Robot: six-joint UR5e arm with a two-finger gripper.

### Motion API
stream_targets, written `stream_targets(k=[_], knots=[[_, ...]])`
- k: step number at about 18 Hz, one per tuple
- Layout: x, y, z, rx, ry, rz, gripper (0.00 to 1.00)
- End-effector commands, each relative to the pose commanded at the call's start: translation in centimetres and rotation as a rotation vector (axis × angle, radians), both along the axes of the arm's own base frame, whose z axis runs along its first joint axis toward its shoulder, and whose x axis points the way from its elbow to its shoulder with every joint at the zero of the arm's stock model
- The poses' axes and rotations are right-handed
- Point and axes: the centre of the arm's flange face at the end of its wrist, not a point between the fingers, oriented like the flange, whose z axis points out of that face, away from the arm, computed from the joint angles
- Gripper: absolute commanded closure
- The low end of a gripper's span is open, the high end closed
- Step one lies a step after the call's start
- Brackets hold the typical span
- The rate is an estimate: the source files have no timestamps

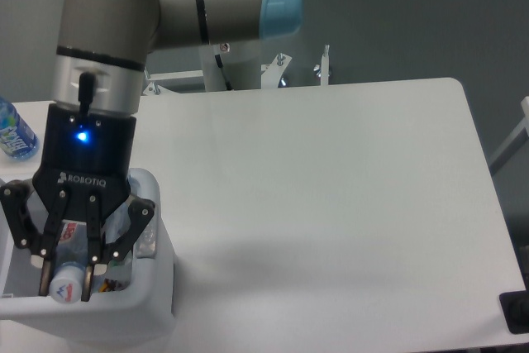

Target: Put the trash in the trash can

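White rectangular table point(331, 204), grey floor beyond.
My black two-finger pincer point(66, 283) clamps the crushed clear plastic bottle point(68, 274) over the white plastic trash can point(153, 287); upright blue-labelled bottle point(12, 130) stands behind-left.

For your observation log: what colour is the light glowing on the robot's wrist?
Blue; the wrist light glows above the tool, in the fixed camera view.

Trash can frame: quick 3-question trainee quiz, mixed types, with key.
1. True or false: the hand is shut on the crushed bottle.
2. The hand is over: A) the bare table B) the trash can C) the upright bottle
3. Fill in: the upright bottle stands at the table's far ____ edge as the camera sees it.

Key: 1 true; 2 B; 3 left.
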Motion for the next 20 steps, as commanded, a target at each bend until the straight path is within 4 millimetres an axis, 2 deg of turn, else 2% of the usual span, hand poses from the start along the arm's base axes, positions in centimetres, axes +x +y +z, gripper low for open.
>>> stream_targets(k=[7, 9, 10, 12, 13, 14, 20], knots=[[-0.2, 0.7, -1.7, -0.024, -0.015, -0.001, 0.65], [-0.1, 0.8, -2.0, -0.027, -0.015, -0.003, 0.56], [-0.2, 0.9, -2.1, -0.028, -0.016, -0.003, 0.47], [-0.3, 1.0, -1.9, -0.024, -0.012, -0.004, 0.13], [-0.3, 1.0, -1.8, -0.022, -0.01, -0.003, 0.03], [-0.2, 0.9, -1.5, -0.02, -0.008, -0.003, 0.0], [-0.5, 0.3, -0.3, -0.005, 0.002, 0.008, 0.0]])
